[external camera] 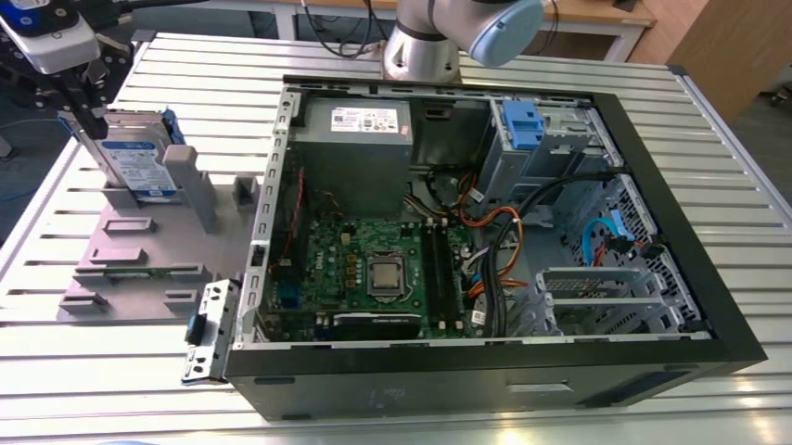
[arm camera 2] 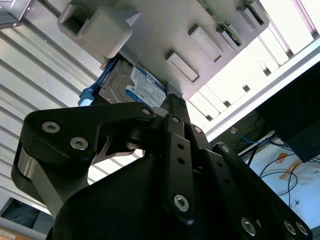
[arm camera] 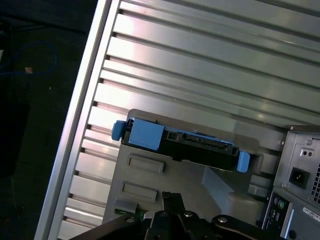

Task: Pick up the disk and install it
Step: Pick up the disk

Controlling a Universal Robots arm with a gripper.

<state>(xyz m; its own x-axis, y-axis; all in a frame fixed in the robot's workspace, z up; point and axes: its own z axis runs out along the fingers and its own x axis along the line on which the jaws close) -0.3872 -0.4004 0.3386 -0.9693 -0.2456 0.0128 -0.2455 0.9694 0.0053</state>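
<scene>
exterior view: hand (external camera: pixel 93 125), pressed together, just beside the disk (external camera: pixel 136 165) partly hidden in grey holder (external camera: pixel 139 248)

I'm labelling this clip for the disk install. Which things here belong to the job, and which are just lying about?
Job: the disk, upright in the grey holder; the gripper close by it; the open computer case, likely its destination.
Just there: power supply, motherboard, cables, ribbed table.
</scene>
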